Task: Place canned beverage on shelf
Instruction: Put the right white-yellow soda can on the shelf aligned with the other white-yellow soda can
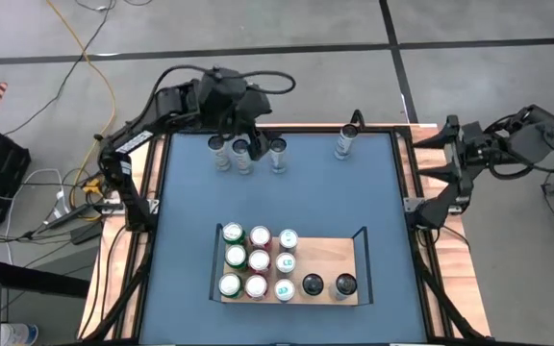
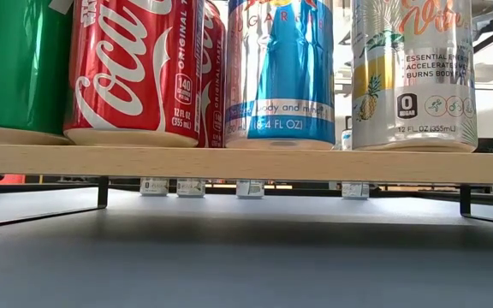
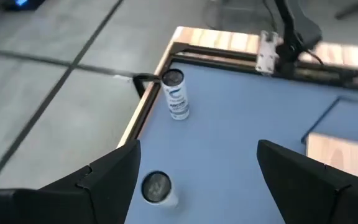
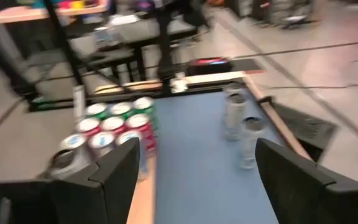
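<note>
Blue tabletop (image 1: 190,211), far-edge cans (image 1: 243,154) half-hidden under left arm's spread fingers (image 3: 104,180); right fingers (image 4: 291,174) likewise apart.

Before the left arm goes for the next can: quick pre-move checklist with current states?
1. Left gripper open, nothing in it: ok.
2. Left gripper over the three cans at the far edge, one can between its fingers' line in the left wrist view: ok.
3. Those cans upright: ok in the high view for the three cans and the lone can.
4. Free room on the shelf: ok, bare wood beside the rows and behind the two dark cans.
5. Right gripper clear of the path, open and still moving over the table's right edge: ok.
6. Exact height above the can: cannot tell.
</note>
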